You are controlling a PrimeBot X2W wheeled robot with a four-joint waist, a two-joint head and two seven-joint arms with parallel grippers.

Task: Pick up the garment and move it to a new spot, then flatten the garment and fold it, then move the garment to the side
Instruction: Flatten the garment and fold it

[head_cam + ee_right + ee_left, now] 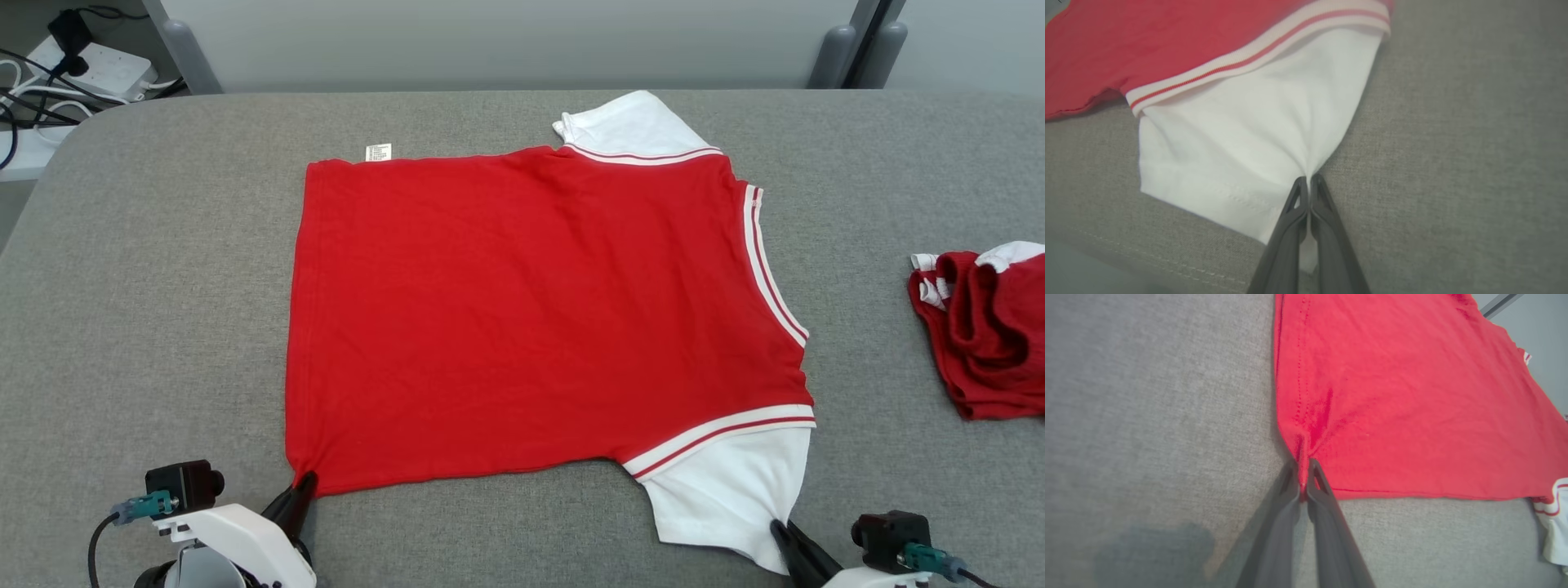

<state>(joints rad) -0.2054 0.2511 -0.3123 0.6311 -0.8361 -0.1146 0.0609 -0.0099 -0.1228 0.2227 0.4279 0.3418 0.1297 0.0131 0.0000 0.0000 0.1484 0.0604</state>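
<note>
A red garment (522, 310) with white sleeves lies spread out near the middle of a grey cloth-covered counter (163, 286), its body smooth apart from faint creases. A small white label (378, 152) pokes out at the far hem.

The left claw (304, 482) is pinched tight on the near hem corner, where the red cloth gathers into a small pucker between the fingers. The right claw (780, 529) is clamped just as tight on the outer edge of the near sleeve (727, 490), and the white fabric draws to a point at its tips.

Judged from how the garment lies, the move to a new spot and the flattening look done, or nearly so. The far sleeve (629, 122) is slightly rumpled. The fold has not begun — no part of the garment is doubled over. With both claws holding the near edge, the likely next step is to carry that edge inward, toward the middle of the body. The move to the side would come after that.

There is no container on the counter. A second red-and-white garment (988, 335) sits crumpled on the cloth at the counter's right edge, well apart from the spread one — both lie straight on the surface.
</note>
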